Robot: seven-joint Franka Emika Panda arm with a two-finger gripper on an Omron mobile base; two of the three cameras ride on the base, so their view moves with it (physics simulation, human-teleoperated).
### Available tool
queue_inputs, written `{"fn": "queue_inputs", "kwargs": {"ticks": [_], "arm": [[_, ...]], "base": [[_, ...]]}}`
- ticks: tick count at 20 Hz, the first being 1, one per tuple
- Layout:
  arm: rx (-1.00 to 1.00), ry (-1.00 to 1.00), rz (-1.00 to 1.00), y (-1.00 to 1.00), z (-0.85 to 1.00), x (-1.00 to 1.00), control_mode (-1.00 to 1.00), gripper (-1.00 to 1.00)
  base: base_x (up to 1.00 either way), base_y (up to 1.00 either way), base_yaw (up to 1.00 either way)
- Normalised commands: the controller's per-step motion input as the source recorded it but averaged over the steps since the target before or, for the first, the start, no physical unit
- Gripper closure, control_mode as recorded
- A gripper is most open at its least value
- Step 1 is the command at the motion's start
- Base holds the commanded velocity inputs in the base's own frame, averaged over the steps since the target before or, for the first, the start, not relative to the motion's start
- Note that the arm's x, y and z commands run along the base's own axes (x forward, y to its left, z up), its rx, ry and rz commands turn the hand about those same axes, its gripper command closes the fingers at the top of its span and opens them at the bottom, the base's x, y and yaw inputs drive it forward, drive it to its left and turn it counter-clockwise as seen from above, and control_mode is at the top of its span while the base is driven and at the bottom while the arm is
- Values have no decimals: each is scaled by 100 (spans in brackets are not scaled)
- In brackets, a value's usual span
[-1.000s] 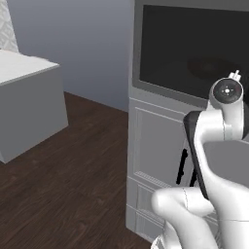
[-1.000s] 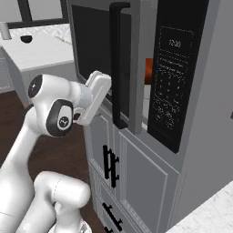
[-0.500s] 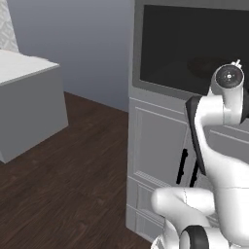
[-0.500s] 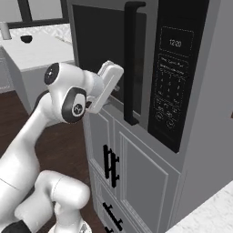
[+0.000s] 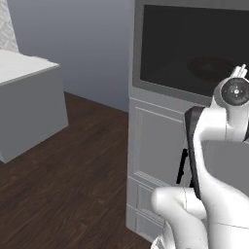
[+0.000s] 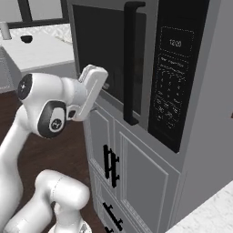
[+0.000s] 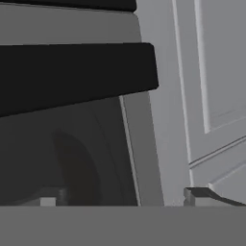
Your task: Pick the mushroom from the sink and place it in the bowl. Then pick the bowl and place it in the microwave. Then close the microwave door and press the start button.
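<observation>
Left base view: the microwave door point(image 5: 194, 46) lies flush with the cabinet front, the bowl's dim outline showing behind its glass; half a second ago the wrist stood higher.

Right base view: the door, ajar a second ago, is now closed beside the keypad point(image 6: 173, 86).

Hand view: the end effector point(image 7: 126, 198) is released, fingertips spread near the door handle point(image 7: 77, 72). The start button likely remains.

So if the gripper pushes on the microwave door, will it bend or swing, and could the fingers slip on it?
The microwave door looks like a rigid framed panel, so it would probably swing as one piece, not bend. Its dark glass seems smooth, so the open gripper may slide there. The black handle likely gives firmer contact.
</observation>
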Motion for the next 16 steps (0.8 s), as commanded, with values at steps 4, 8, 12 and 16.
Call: {"fn": "queue_inputs", "kwargs": {"ticks": [4, 8, 12, 16], "arm": [[-12, 25, 14, 1, 67, -87, -100, -100], [-36, 13, 15, 3, 29, -87, -100, -100], [-54, 23, 13, 18, 4, -61, -100, 100], [-59, 24, 11, 20, 0, -46, -100, 100]], "base": [[0, 0, 0], [0, 0, 0], [0, 0, 0], [0, 0, 0]]}}
